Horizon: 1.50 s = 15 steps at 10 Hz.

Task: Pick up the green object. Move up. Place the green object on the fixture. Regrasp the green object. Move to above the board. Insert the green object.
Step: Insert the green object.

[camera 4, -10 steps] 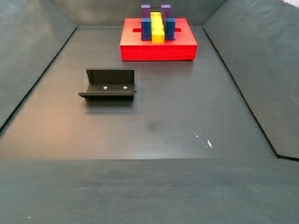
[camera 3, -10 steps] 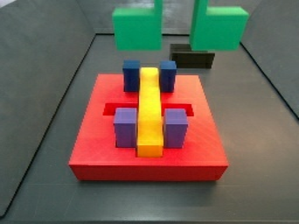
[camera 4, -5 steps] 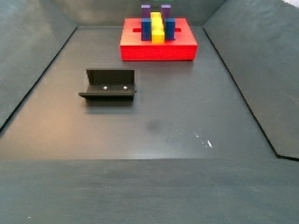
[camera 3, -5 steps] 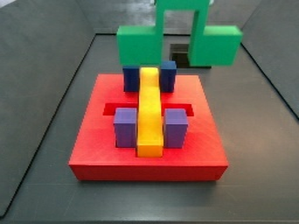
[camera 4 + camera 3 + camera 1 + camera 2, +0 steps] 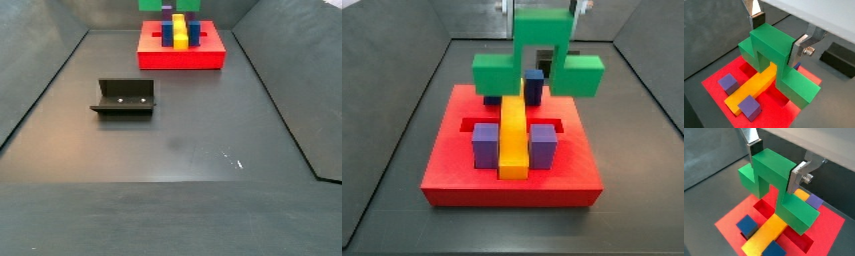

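Observation:
My gripper (image 5: pixel 777 34) is shut on the raised middle of the green object (image 5: pixel 774 55), one silver finger (image 5: pixel 754 20) on each side. In a side view the green object (image 5: pixel 539 55) hangs upright just above the back half of the red board (image 5: pixel 513 185), its wings spread over the yellow bar (image 5: pixel 513 135). In both wrist views the block's lower part sits over the bar and the board's slots; in one it shows as the green object (image 5: pixel 774 173) between the fingers of my gripper (image 5: pixel 776 162). Whether it touches the board I cannot tell. The fixture (image 5: pixel 124 98) stands apart on the floor.
On the board stand two blue blocks (image 5: pixel 493 85) at the back and two purple blocks (image 5: pixel 484 145) at the front, flanking the yellow bar. Grey walls enclose the dark floor (image 5: pixel 174 140). A dark boxy piece (image 5: pixel 841 57) lies beyond the board.
The green object has come down in my gripper, from higher above the board to just above the yellow bar. The fixture and board pieces have not moved.

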Tool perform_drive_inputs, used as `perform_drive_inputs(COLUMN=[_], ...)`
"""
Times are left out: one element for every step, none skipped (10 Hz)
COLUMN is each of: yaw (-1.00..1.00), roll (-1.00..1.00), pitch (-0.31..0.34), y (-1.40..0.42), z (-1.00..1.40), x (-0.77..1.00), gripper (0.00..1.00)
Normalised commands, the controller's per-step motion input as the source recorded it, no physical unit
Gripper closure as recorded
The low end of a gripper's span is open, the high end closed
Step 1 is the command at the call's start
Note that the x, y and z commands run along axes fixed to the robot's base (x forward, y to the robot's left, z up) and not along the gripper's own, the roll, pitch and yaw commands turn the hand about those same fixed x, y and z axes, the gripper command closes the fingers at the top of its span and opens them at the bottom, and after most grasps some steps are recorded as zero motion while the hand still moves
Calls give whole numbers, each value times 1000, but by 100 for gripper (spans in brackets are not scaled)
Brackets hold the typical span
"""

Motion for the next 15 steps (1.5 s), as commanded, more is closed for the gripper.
perform_drive_inputs(yaw=[109, 100, 89, 74, 29, 34, 57, 63, 69, 66, 57, 94, 123, 120, 120], roll=[-30, -34, -33, -51, -87, -96, -86, -83, -93, -90, -80, -56, -16, -54, -103], pitch=[-13, 0, 0, 0, 0, 0, -10, -11, -19, -14, -10, -21, -34, -24, 0], y=[-9, 0, 0, 0, 23, 0, 0, 0, 0, 0, 0, 0, 0, 0, 0], z=[-214, -126, -129, -166, -237, -226, -223, -231, -243, -214, -191, -169, -169, -74, 0], x=[-9, 0, 0, -34, -169, -171, -154, -137, -140, -140, -149, -77, 0, 0, 166], gripper=[100, 100, 100, 100, 100, 100, 100, 100, 100, 100, 100, 100, 100, 100, 100])
